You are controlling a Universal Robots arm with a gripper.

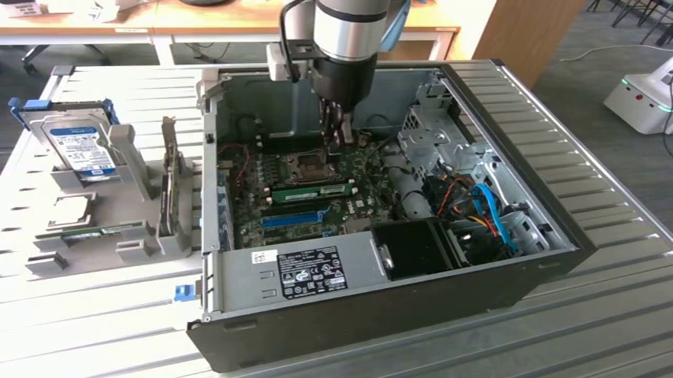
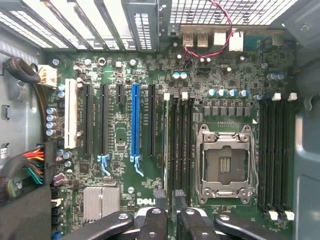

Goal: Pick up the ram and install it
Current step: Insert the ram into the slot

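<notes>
The ram (image 1: 314, 190) is seen standing on edge in a slot of the motherboard (image 1: 358, 169), just beside the CPU socket (image 1: 312, 164), inside the open computer case (image 1: 247, 272) on the worktop (image 1: 610, 315). Its long axis runs roughly across the exterior view, from left to right. The tool (image 1: 339, 140) hangs above the board in line with the ram, near one end of it, so the ram is judged to lie below it. In the wrist view the ram (image 2: 165, 145) is met edge-on as a thin pale line along the slot beside the socket (image 2: 225, 160), with one end near the tool (image 2: 169, 197). The tool's fingers (image 2: 160, 197) are close together, and nothing is seen pinched between them. Whether the ram is pressed fully home, or its end latches are closed, cannot be made out. The ram's face is hidden in the wrist view. A second green stick (image 1: 100, 231) lies well apart in a grey holder (image 1: 131, 150) near the hard drive (image 1: 82, 146).
</notes>
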